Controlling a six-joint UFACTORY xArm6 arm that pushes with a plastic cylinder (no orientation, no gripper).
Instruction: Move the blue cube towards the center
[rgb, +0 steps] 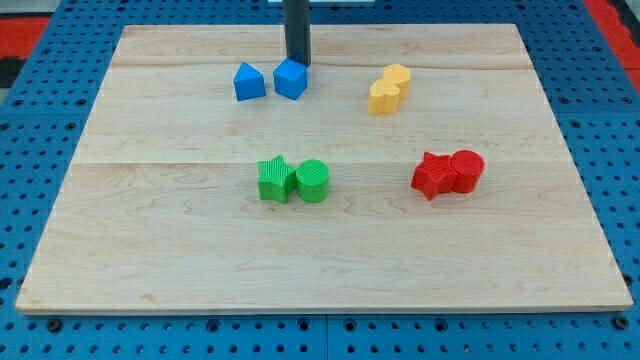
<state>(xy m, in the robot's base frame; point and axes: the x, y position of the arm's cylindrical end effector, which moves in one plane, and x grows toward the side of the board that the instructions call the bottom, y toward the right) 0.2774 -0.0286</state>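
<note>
Rod tip (298, 63) rests against the far side of the blue cube (290, 79) near the worktop's (150, 250) top edge; centre lies opposite. No claw fitted.

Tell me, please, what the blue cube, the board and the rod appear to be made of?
Blue cube: likely plastic, matte, evenly coloured. Board: pale wood, going by its grain lines and plank seams. Rod ending in my tip, just above the cube: dark, smooth; metal or plastic, unclear.
</note>
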